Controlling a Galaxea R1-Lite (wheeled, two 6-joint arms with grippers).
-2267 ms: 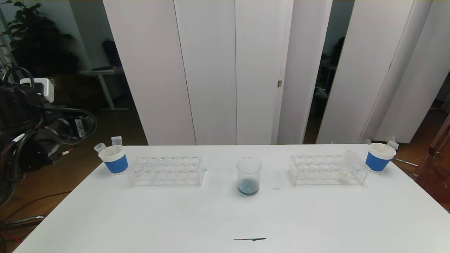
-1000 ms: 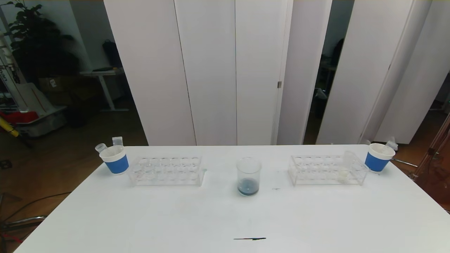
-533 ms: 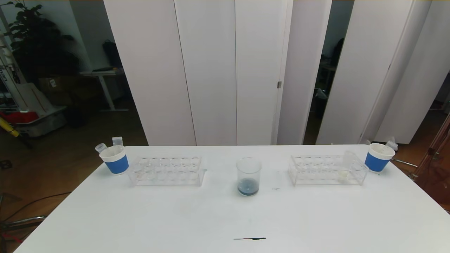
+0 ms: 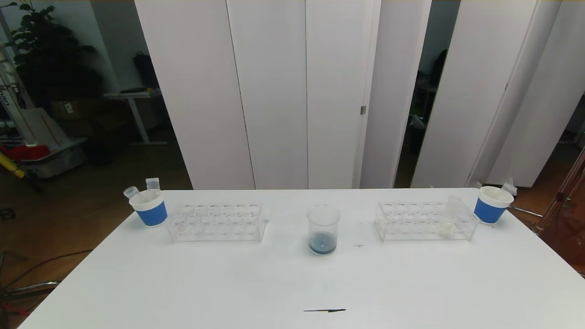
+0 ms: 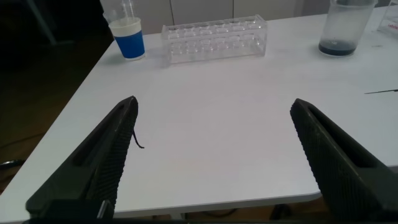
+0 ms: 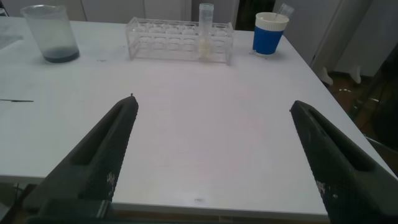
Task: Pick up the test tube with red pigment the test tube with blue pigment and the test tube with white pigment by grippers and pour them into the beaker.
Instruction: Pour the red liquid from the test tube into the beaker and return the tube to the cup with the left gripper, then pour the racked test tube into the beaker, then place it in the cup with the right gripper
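The beaker (image 4: 323, 229) stands mid-table between the two racks, with a shallow pool of dark blue-grey liquid on its bottom, so I judge the blue and perhaps the red are already poured. The table (image 4: 292, 283) is white and mostly bare, with a thin dark streak near its front edge. The left rack (image 4: 215, 222) looks empty from here; the right rack (image 4: 426, 221) holds the test tube with white pigment (image 6: 206, 34), upright in a slot toward the end nearest the right cup (image 4: 492, 204), with cream liquid at its bottom. The left cup (image 4: 149, 207) holds two clear tubes leaning out of its mouth, the right cup one; I see no colour in them.

The left gripper (image 5: 217, 168) and the right gripper (image 6: 214, 168) are both off the head view, low at the near edge of the table, each with its jaws spread wide and nothing between them.

The step in hand, as I read it, is fetching the white tube, and the right arm is the one for it. I'd bring it in over the bare table, line up square with the tube, and close on the upper clear part above the rack's top plate, so the fingers miss the rack wall and the cup just beside it. Then lift straight up until the rounded bottom clears the slot before travelling, or the light rack may come along. Over the beaker, I'd tip slowly with the mouth inside the rim.
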